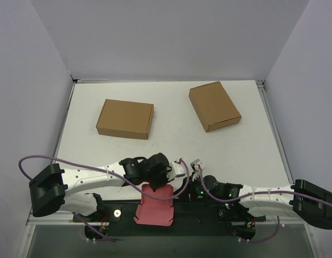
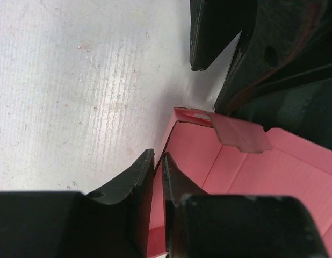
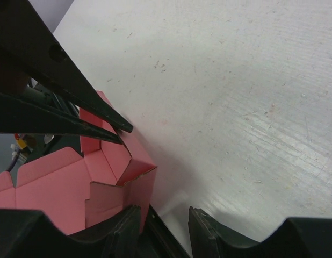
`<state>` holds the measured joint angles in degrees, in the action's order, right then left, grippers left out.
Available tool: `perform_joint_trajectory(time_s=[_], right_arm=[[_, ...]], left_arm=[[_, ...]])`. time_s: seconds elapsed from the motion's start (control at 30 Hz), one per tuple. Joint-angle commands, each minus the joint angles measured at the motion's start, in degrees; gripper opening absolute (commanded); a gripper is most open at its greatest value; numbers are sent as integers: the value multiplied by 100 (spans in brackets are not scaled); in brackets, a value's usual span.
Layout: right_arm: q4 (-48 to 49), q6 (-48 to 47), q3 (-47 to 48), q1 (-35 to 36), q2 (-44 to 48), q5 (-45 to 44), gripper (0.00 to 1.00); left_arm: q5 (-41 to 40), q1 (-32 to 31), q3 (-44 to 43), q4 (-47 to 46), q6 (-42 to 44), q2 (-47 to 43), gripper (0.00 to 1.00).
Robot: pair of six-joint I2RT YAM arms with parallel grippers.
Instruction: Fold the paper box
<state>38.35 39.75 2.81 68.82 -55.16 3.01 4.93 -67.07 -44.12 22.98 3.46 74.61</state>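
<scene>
A pink paper box (image 1: 154, 209), partly folded with its top open, lies across the near edge of a white bench (image 1: 171, 107), with its long axis running near to far between the two arm bases. Its hollow shows only pink card, and a loose tab (image 2: 238, 134) leans in over it. The left hand (image 2: 158, 156) sits at the box's far end, its two fingers almost together and pinching one upright side wall of the box between them. The right hand (image 3: 164, 210) is at the box's far right corner with its fingers apart and holding nothing. Only bench surface shows through the gap, and the box corner is just beside the finger nearer the box, perhaps touching it. From this hand the box lies to its left, so any grip on that corner would probably need a short sideways shift toward the box. Both hands are at the box, but only the left grips it. Well beyond the box's far end sit two closed brown boxes, one (image 1: 125, 119) to its far left and the other (image 1: 214, 106) to its far right, their contents hidden.
</scene>
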Motion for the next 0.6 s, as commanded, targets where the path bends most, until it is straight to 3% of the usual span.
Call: perform_joint_trajectory(time_s=[0.0,0.37,0.57], right_arm=[[148,288,71,88,347,-98,42],[-1303,604,115,237,1420,-626,46],[-1900,1149,0,264,1806,-942,49]], left_arm=[[-1,-105,-141,-66,-4,167,18],[-80,-228,-194,-66,-65,353,4],[-711,-228,-211,-66,-320,467,0]])
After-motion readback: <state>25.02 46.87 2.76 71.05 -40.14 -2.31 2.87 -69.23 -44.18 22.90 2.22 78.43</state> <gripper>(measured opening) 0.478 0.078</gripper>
